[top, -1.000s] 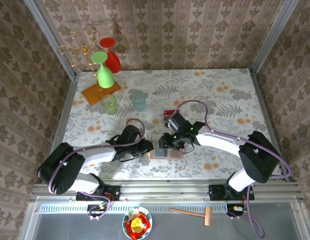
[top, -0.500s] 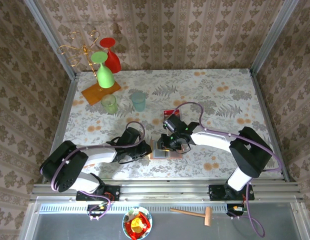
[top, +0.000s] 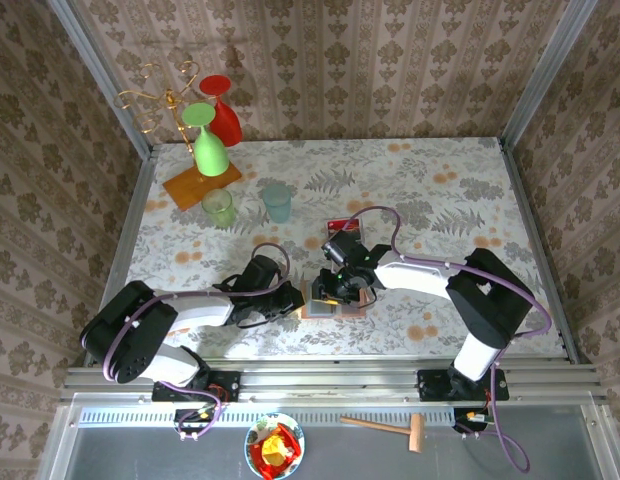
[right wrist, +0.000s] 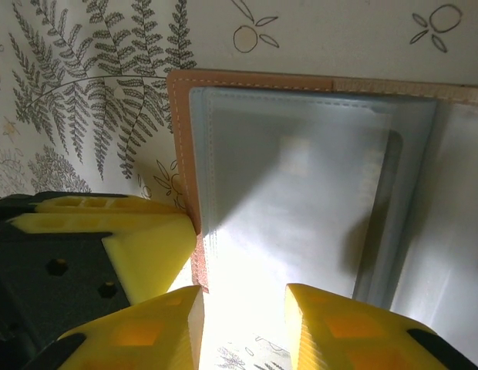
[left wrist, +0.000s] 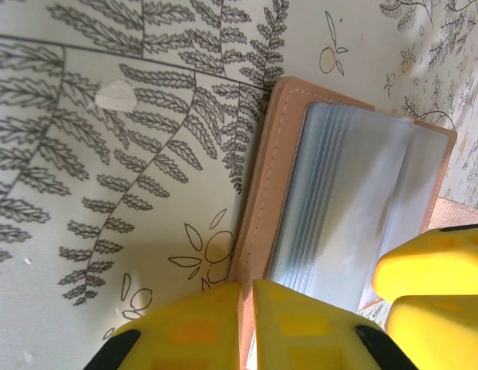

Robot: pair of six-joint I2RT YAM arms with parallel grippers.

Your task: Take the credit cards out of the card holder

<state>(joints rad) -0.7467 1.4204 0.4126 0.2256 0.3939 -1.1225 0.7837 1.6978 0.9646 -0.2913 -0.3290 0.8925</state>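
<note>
the card holder point(top: 335, 308) lies open on the table point(top: 440, 190), in the near middle, with a hand at each side of it. the left hand point(left wrist: 247, 297) is closed on the near-left edge of the card holder: in the left wrist view its two fingers pinch the salmon border between them, so it works as a clamp that keeps the holder flat. the right hand point(right wrist: 243, 308) is low over the grey-blue pockets point(right wrist: 301, 169), its jaws partly apart, and i see nothing gripped between them. one red-banded card point(top: 337, 226) lies on the table just on the far side of the holder, apart from it.

in my judgement the step in hand is to reach for the next of the credit cards inside the pockets. the pocket surface has strong glare, and i cannot tell how many cards are in there or where their edges are.

the next move asks for care. the right fingers must find the free edge of a card at the pocket mouth, close on it alone and not on the pocket layer, then draw it out along the pocket's direction while the left hand holds firm.
</note>
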